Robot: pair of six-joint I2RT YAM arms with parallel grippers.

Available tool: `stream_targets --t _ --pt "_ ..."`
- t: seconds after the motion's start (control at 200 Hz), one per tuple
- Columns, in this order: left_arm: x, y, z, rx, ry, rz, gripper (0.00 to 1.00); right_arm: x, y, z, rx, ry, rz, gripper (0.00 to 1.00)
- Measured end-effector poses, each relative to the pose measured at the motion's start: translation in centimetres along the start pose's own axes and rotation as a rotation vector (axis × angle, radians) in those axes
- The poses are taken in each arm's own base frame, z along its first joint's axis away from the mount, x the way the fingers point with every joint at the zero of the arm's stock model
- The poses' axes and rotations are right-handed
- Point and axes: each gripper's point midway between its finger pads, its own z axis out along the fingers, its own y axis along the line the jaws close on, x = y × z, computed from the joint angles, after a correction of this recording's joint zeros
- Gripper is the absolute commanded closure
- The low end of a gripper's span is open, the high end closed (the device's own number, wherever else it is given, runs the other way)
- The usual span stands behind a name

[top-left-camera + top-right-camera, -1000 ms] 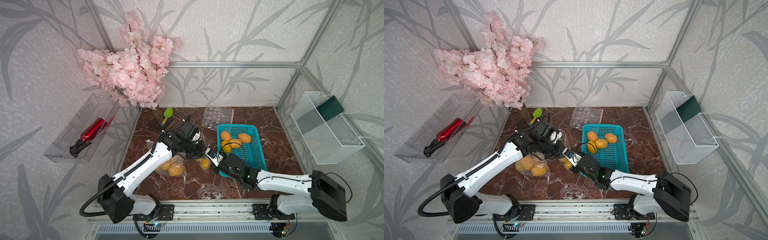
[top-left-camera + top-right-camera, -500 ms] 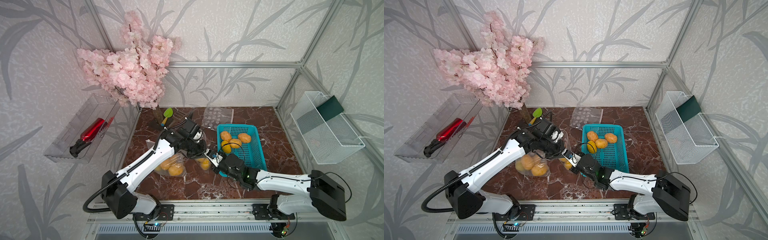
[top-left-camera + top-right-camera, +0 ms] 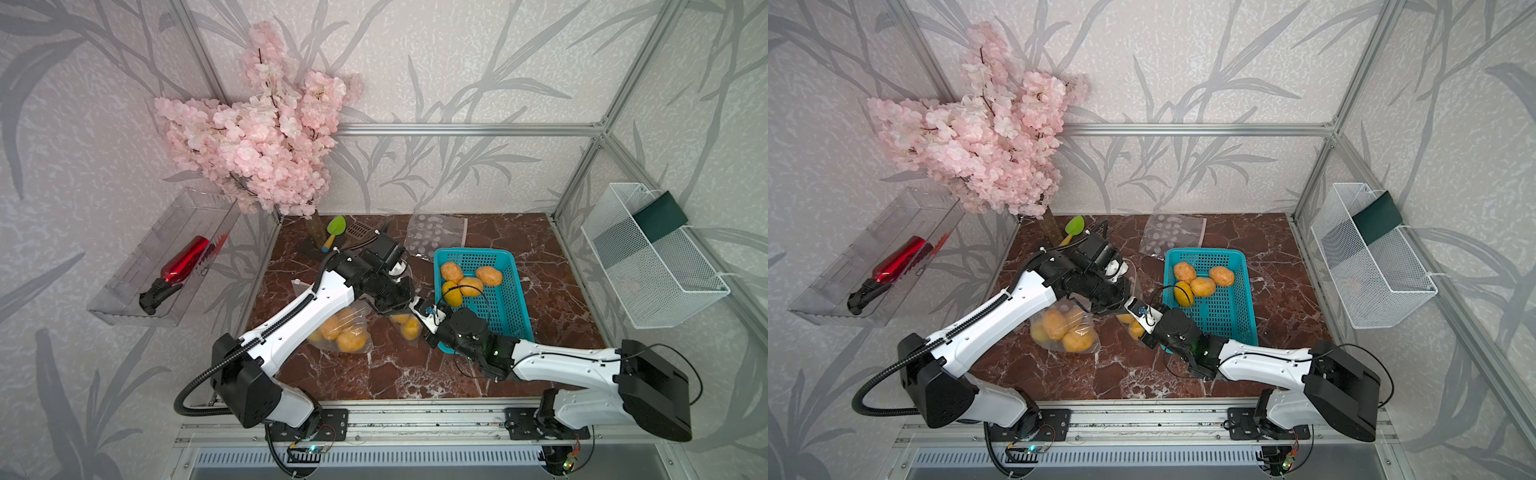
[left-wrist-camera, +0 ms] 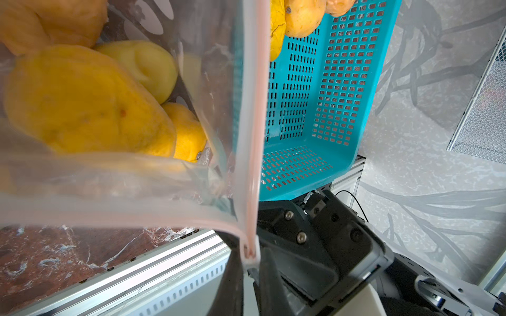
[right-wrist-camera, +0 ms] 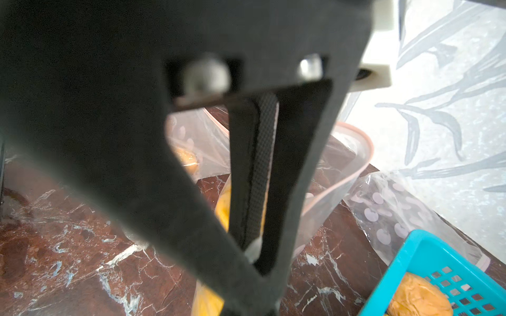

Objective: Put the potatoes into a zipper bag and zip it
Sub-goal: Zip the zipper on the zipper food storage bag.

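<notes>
A clear zipper bag [image 3: 405, 328] [image 3: 1131, 326] holding yellow potatoes [image 4: 82, 101] hangs between my two grippers at the table's middle. Its pink zip strip [image 4: 253, 109] ends in a white slider [image 4: 250, 257]. My left gripper [image 4: 250, 273] [image 3: 405, 307] is shut on that slider. My right gripper [image 3: 419, 320] [image 5: 257, 260] is shut on the bag's rim right beside it. Much of the right wrist view is blocked by black fingers. Several more potatoes [image 3: 469, 284] [image 3: 1202, 286] lie in the blue basket [image 3: 519, 299] [image 4: 342, 82] just right of the grippers.
A second clear bag [image 3: 340, 332] [image 3: 1065, 332] with potatoes lies under the left arm. An empty dotted bag [image 3: 436, 235] [image 5: 383, 213] lies at the back. A green scoop [image 3: 334, 228] and a pink blossom branch [image 3: 257, 137] stand at the back left. A white wire basket [image 3: 648, 266] hangs on the right wall.
My left gripper has closed onto the zipper slider, and the left arm has shifted slightly. The right gripper has stayed shut on the bag's rim.
</notes>
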Motion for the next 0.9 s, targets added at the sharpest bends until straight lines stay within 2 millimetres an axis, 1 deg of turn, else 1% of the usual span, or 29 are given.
stream_targets --t 0.17,0.45,0.71,0.9 --pt "-1.7 1.3 -1.0 -0.056 -0.072 -0.027 1.00 -0.5 0.1 -0.3 -0.008 -0.030 0.004 1.00" --pt "-3.6 3.1 -2.0 -0.100 -0.143 -0.077 1.00 -1.2 0.3 -0.8 -0.022 -0.055 0.009 1.00" --pt "-6.1 5.1 -5.3 -0.121 -0.283 -0.144 1.00 -2.6 -0.1 -1.8 -0.016 -0.099 0.021 1.00" --pt "-7.5 6.8 -6.6 -0.152 -0.349 -0.194 1.00 -2.5 -0.2 -1.9 -0.008 -0.097 0.028 1.00"
